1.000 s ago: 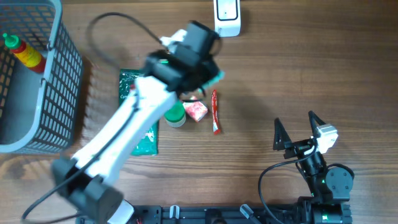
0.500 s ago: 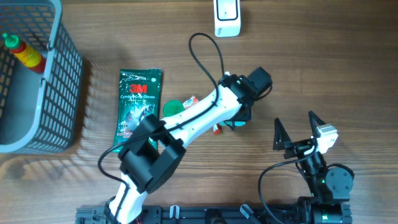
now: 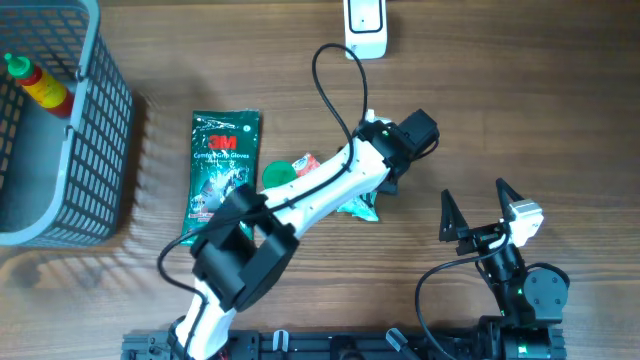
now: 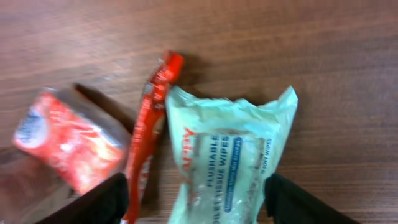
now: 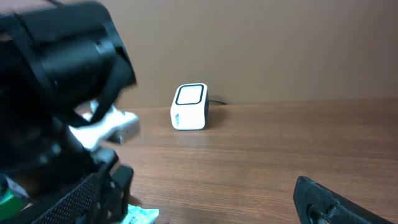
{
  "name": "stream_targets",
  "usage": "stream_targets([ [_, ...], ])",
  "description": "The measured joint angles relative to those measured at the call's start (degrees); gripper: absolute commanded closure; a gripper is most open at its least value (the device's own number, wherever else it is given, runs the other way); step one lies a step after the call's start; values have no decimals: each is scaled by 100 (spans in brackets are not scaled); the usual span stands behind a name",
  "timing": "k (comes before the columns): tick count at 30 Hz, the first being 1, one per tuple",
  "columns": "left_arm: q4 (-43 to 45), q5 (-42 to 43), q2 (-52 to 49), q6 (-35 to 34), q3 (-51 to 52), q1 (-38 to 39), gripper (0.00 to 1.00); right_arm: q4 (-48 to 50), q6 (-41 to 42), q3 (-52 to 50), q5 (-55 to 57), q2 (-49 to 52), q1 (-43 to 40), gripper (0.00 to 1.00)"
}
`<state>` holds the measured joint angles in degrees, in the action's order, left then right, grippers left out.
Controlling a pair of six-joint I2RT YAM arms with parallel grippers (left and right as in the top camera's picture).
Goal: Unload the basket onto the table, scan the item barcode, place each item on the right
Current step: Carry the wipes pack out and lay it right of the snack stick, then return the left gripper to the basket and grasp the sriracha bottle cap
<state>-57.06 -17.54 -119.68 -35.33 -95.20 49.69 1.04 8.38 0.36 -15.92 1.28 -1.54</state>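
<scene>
My left end effector [image 4: 196, 199] open, jaws wide either side of wipes pack [image 4: 227, 162], not gripping; pack flat on surface [image 4: 311, 50], red sachet [image 4: 149, 124] at its 9 o'clock, scanner [image 3: 365, 25] toward 12; my right end effector [image 3: 476, 205] open

The left arm [image 3: 310, 195] stretches forward, left pincer [image 4: 196, 198] splayed wide facing down; the right pincer [image 3: 476, 208] gapes too.

wipes pack [image 4: 227, 168] right of sachet [image 4: 152, 118], scanner [image 3: 365, 25] behind
</scene>
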Motion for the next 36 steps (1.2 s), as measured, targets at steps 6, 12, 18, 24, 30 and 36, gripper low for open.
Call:
stream_targets([
  [6, -42, -522, 1045, 33, -9, -363, 11, 0, 0, 0, 0, 0, 0, 0],
  [12, -20, -1351, 2378, 39, -66, -1379, 2, 0, 0, 0, 0, 0, 0, 0],
  [18, 581, -1823, 3257, 35, -66, -3032, 0, 0, 0, 0, 0, 0, 0, 0],
  [24, 1775, -1471, 3720, 767, -107, -5119, 0, 0, 0, 0, 13, 0, 0, 0],
  [30, 2337, -728, 3696, 1091, -109, -6669, 0, 0, 0, 0, 13, 0, 0, 0],
  [36, 2852, 219, 3237, 1373, -116, -7737, 0, 0, 0, 0, 13, 0, 0, 0],
])
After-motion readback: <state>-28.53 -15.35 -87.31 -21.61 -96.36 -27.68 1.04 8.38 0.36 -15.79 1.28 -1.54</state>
